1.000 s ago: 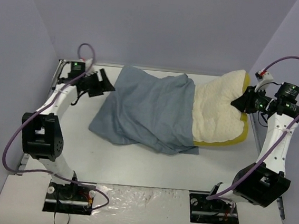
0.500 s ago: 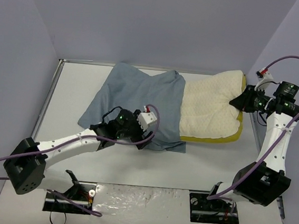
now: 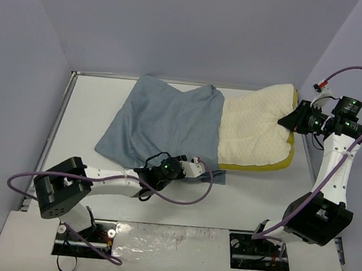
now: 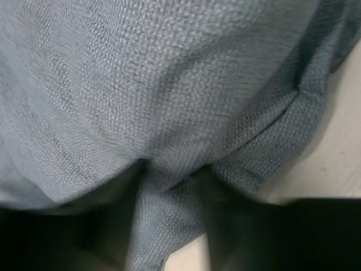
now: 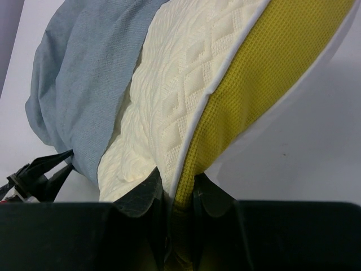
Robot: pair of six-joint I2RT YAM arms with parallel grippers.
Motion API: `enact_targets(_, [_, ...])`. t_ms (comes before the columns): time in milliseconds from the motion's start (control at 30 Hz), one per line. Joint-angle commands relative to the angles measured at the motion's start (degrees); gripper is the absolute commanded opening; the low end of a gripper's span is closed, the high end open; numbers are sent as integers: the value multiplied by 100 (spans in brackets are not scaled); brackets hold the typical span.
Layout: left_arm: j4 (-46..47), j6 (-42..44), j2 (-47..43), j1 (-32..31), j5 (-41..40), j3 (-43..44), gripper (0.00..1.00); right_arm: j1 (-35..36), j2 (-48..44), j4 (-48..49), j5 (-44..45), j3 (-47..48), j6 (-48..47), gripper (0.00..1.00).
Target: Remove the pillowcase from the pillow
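Your left gripper pinches the pillowcase hem; right gripper clamps the pillow opposite, long axis between.

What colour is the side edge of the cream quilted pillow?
Bright yellow side edge on the cream quilted pillow, clearest in the right wrist view.

no readable text, labels, brands, numbers or signs in any view
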Motion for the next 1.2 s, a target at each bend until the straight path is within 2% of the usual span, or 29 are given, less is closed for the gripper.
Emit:
enact_targets(0, [251, 264, 135, -10, -784, 290, 16, -23, -186, 259, -242, 287, 106, 0])
enact_targets(67, [234, 211, 21, -10, -898, 229, 4, -23, -239, 259, -216, 305, 97, 0])
enact_targets(100, [207, 202, -32, -10, -968, 203, 3, -23, -230, 259, -216, 314, 105, 0])
enact_targets(333, [-311, 114, -858, 112, -1812, -96, 2, -312, -143, 294, -365, 726, 298, 0])
enact_targets(433, [-924, -131, -1550, 568, -2006, -210, 2, -672, -55, 312, -471, 1007, 430, 0])
enact_targets(467, [-1014, -237, -1727, 839, -2006, -306, 2, -787, -20, 364, -532, 1104, 483, 0])
enact_targets(567, [-953, -299, -2299, 1000, -2339, -474, 2, -1174, 51, 408, -576, 1210, 554, 0])
enact_targets(733, [-1278, -694, -2721, 1606, -2192, -237, 2, -1114, 51, 408, -480, 895, 370, 0])
enact_targets(867, [-1497, -844, -2687, 1739, -1779, -52, 2, -684, -63, 391, -217, 516, 71, 0])
enact_targets(1000, [-1796, -1045, -2406, 1948, -2093, -17, 2, -612, -169, 557, 257, 551, 25, 0])
enact_targets(1167, [-1832, -1793, -2247, 3116, -1884, -43, 2, -937, -247, 839, 496, 875, 334, 0])
